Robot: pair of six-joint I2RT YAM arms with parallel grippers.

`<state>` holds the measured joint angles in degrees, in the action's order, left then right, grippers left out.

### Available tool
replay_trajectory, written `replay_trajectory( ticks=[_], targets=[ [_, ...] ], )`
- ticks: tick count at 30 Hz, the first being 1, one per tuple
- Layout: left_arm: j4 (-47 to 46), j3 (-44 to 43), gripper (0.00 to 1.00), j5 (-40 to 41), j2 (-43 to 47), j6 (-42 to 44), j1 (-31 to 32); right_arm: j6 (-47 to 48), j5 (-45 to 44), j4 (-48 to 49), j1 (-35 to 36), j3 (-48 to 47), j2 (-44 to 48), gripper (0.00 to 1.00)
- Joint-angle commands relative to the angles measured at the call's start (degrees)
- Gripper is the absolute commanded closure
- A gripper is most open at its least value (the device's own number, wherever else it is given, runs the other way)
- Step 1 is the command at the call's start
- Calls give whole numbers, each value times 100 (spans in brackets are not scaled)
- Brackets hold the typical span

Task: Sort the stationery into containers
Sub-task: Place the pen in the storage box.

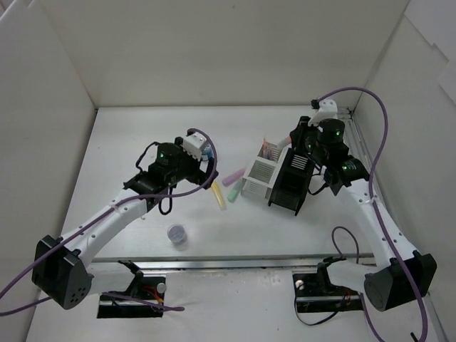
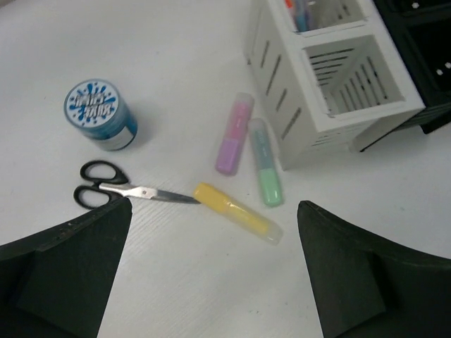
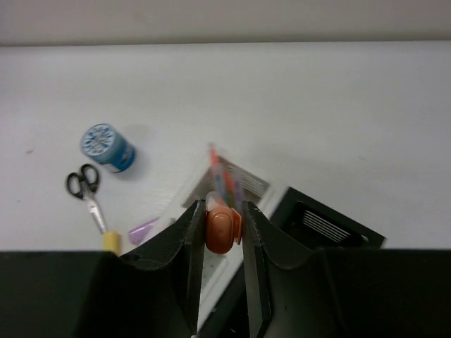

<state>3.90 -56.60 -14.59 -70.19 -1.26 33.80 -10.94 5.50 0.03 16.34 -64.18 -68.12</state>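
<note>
On the right of the worktop (image 2: 141,42) stand the 2 containers: the black holder (image 1: 288,187), and just left of it the white organizer (image 2: 366,116), with a few pens (image 2: 299,13) in its far cell. The right end effector (image 3: 224,232) hangs over the organizer, jaws nearly closed on an orange marker (image 3: 220,231). The left end effector (image 2: 214,225) hovers spread wide and empty above the loose things — the blue tin (image 2: 101,115), the scissors (image 2: 113,190), and the yellow marker (image 2: 236,213), purple marker (image 2: 234,135) and green marker (image 2: 266,163) just beside the organizer. The purple jar (image 1: 177,233) sits well apart, nearer the arms.

The step in hand looks like dropping the orange marker into a cell — it must be lined up over an opening, lowered, then released. After that the left would need to descend on 1 loose piece, likely the yellow marker, jaws across its width.
</note>
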Motion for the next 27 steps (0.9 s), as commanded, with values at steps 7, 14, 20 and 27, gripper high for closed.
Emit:
replay_trajectory(
  ticks=[7,14,20,27],
  targets=[
    [208,-659,1,125,-881,-982,-585,321,-1517,-557,-667,-244,-70,100],
    [110,-1124,0,-1027,-1628,123,-585,198,-1367,-706,-842,-112,-457,100],
    [620,-1995,1,-1406,-2726,854,-524,83,-1341,-777,-922,-24,-641,61],
    [1200,-2847,6,-993,-3701,1224,-357,48,-1183,-873,-957,-68,-423,23]
  ],
)
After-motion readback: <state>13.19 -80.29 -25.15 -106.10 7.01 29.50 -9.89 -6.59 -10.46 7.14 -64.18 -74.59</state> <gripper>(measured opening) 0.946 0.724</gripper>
